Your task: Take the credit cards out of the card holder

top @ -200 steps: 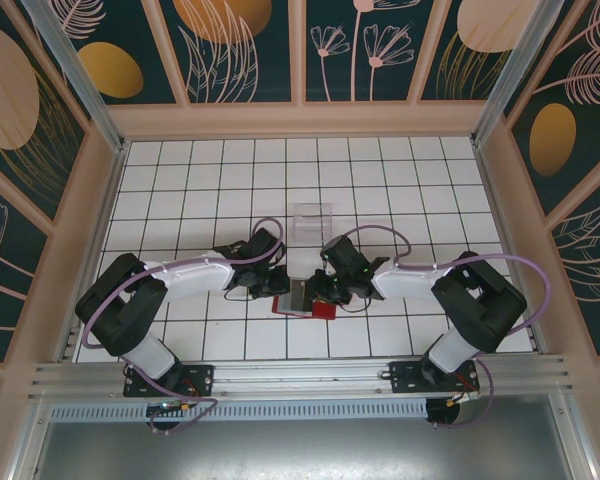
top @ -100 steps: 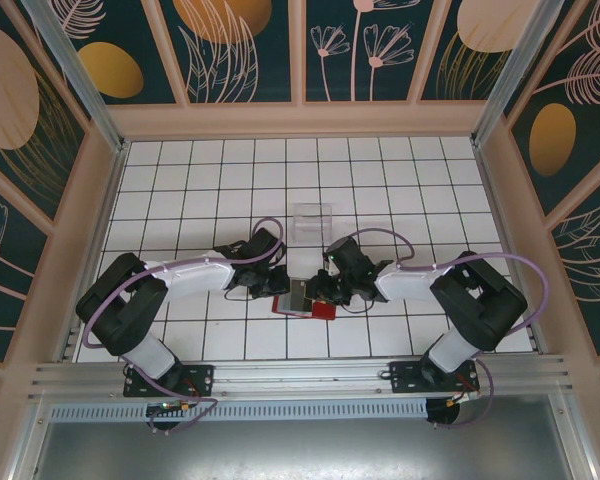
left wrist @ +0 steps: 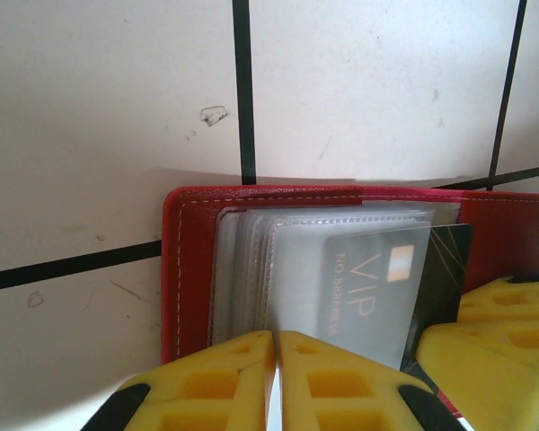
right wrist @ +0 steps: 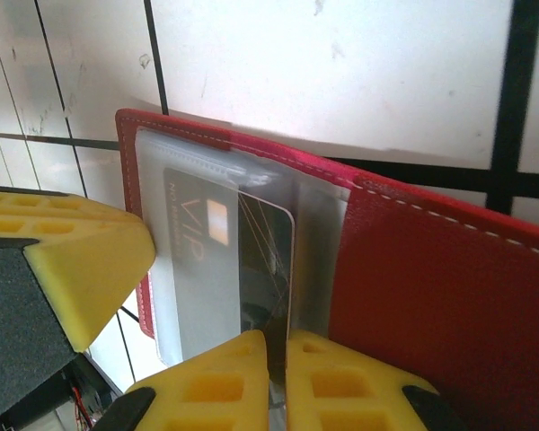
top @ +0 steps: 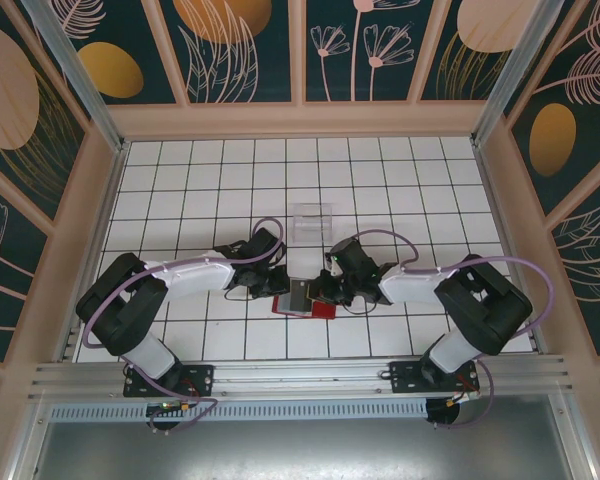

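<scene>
The wallet (left wrist: 189, 269) lies open and flat on the tiled table (top: 400, 180), near the front edge and midway between your two arms. Its red cover faces down and its stack of clear sleeves (left wrist: 247, 269) faces up. One card (left wrist: 364, 278) sits in the top sleeve. It is dark grey, printed "VIP", and has a small gold chip. One dark end of it shows bare past the sleeve's edge, on the side towards the wallet's other red flap. I can make out no other cards in the sleeves.

Your right gripper (right wrist: 278, 364) comes in from the right. In its wrist view the two yellow pads are closed together right at the near edge of that bare end, and they look to be pinching the card.

Your left gripper (left wrist: 276, 355) comes in from the left and is closed too, with its pads meeting at the near edge of the sleeve stack. You cannot tell from these views whether it pinches a sleeve or only presses on the stack.

The two grippers sit close together over the wallet, and each one's yellow fingers show at the side of the other's wrist view.

A clear tray (top: 312, 220) stands farther back on the table, apart from the wallet.
</scene>
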Robot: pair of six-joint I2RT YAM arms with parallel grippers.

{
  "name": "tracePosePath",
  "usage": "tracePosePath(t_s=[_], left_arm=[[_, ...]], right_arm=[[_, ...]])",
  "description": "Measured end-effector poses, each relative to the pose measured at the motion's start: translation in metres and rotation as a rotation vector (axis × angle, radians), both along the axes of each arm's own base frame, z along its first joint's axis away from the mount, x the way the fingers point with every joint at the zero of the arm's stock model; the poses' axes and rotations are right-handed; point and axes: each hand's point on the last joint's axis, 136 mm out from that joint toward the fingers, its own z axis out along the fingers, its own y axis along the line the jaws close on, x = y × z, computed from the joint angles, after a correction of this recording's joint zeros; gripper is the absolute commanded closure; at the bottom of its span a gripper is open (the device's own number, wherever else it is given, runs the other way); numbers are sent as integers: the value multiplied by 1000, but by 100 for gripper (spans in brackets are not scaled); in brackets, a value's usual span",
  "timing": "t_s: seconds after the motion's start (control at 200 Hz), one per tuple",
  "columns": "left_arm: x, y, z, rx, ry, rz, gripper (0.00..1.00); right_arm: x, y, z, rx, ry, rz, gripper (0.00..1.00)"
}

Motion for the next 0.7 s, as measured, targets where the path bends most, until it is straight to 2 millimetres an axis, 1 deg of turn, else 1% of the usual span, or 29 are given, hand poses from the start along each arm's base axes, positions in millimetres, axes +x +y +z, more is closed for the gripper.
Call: tracePosePath(t_s=[0.49, 0.701], left_arm=[[-1, 1, -1, -10, -14, 1, 87], [-4, 6, -1, -7, -21, 5, 87]], right_arm=[[1, -14, 13, -4, -22, -35, 94], [1, -21, 18, -16, -26, -51, 94]])
